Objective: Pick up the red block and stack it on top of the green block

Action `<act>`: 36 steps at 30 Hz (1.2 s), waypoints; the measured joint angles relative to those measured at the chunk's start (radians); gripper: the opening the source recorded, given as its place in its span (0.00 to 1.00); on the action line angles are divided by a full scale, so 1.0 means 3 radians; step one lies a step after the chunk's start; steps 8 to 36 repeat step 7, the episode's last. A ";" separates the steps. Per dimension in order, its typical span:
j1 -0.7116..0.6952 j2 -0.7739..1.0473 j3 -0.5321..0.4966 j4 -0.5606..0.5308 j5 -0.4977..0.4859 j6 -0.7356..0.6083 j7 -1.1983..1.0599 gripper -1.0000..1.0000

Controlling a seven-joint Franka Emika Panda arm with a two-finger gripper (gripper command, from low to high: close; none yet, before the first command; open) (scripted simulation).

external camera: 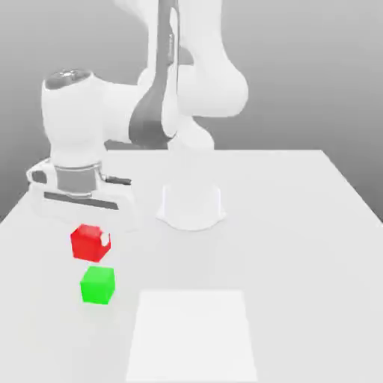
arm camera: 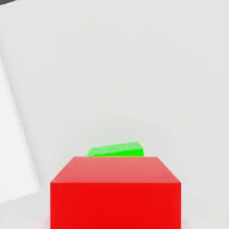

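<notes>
Nearest in the exterior view, a flat white square (external camera: 192, 336) lies on the pale worktop (external camera: 307, 262), its close edge running almost to the bottom of the picture. Just beyond its far edge, off toward the exterior view's left, sits the green block (external camera: 98, 286), a plain bright cube resting upright on the worktop, apart from the white square. Nothing lies on top of it.

Behind the green block, and slightly more to the exterior view's left, is the red block (external camera: 90, 244), a plain cube of about the same size. The two are near each other, with a small gap showing between them in that view. The hand (external camera: 90, 233) points down over the red block and is closed on it, its grip narrowed to the cube's width; a pale fingertip shows against the red. Whether the red block touches the worktop, I cannot tell.

In the hand view the red block stands large and square to the camera, hiding part of the green block behind it.

Farther back, the white arm (external camera: 217, 82) with its dark grey band rises from a round base (external camera: 191, 206) on the worktop. Past the worktop's far edge is a grey backdrop (external camera: 299, 75).
</notes>
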 joint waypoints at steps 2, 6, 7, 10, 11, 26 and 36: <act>0.0043 0.0231 0.0009 0.0003 0.0171 0.0221 -0.0120 0.00; 0.0053 0.0459 0.0052 0.0010 0.0389 0.0432 -0.0272 1.00; 0.0054 0.0459 0.0052 0.0010 0.0389 0.0432 -0.0272 1.00; 0.0054 0.0459 0.0052 0.0010 0.0389 0.0432 -0.0272 1.00; 0.0054 0.0459 0.0052 0.0010 0.0389 0.0432 -0.0272 1.00; 0.0054 0.0459 0.0052 0.0010 0.0389 0.0432 -0.0272 1.00; 0.0054 0.0459 0.0052 0.0010 0.0389 0.0432 -0.0272 1.00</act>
